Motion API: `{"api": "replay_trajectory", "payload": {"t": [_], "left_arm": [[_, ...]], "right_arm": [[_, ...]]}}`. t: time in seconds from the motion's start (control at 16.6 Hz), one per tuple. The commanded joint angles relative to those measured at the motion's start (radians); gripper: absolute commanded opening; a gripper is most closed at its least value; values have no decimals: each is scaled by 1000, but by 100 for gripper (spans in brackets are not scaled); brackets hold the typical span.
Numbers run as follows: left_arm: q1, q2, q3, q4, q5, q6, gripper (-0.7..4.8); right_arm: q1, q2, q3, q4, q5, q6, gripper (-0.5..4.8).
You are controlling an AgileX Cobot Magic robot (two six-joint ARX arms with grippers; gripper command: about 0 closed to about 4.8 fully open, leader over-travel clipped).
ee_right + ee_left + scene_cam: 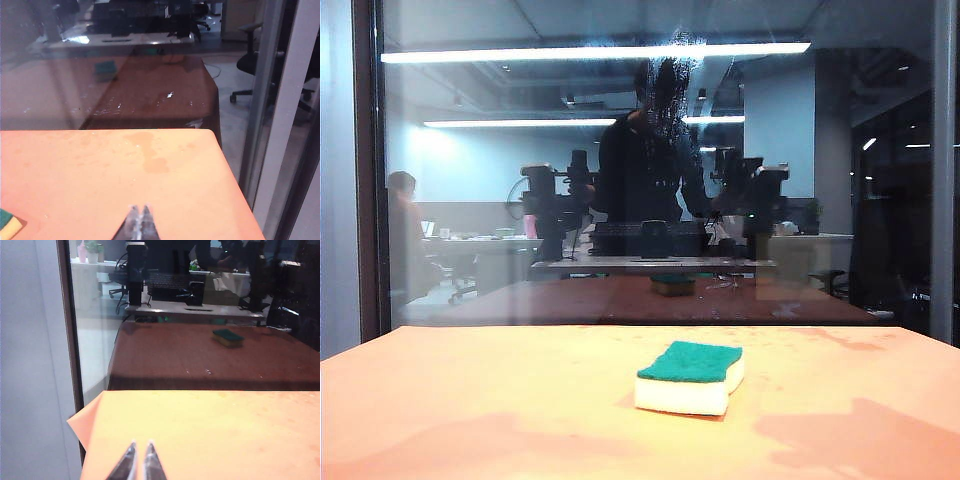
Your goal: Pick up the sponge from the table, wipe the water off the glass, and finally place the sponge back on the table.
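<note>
The sponge [690, 378], green on top and cream below, lies flat on the orange table [470, 400], a little right of centre and well back from the glass [500, 260]. One corner of the sponge [7, 224] shows in the right wrist view. Whitish streaks of water [672, 85] smear the upper middle of the pane, and small droplets [169, 94] glint low on it. My left gripper [141, 444] hovers shut over the table's left part, holding nothing. My right gripper [139, 207] is shut and empty over the right part, with the sponge off to its side. Neither arm appears directly in the exterior view.
The pane mirrors a dark tabletop with a dim twin of the sponge [227, 336] and an office behind. A dark frame post [70, 340] bounds the glass on the left and a pale post [285, 115] on the right. The table's right edge [235, 185] is close.
</note>
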Motion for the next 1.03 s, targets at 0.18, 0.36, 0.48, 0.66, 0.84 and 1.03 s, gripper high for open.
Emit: {"api": "replay_trajectory", "payload": {"t": [0.18, 0.36, 0.48, 0.66, 0.84, 1.03], "left_arm": [[0, 1, 3, 9, 12, 4, 24], [0, 1, 3, 9, 12, 4, 24], [0, 1, 3, 9, 12, 4, 24], [0, 1, 3, 9, 12, 4, 24], [0, 1, 3, 8, 11, 4, 25], [0, 1, 3, -12, 11, 4, 25]], "right_arm": [[-1, -174, -4, -155, 3, 0, -7], [-1, -279, -4, -235, 2, 0, -7], [-1, -351, -4, -275, 2, 1, -7], [-1, -455, -4, -397, 2, 0, -7], [0, -488, -2, -432, 2, 0, -7], [-1, -488, -2, -432, -2, 0, -7]]}}
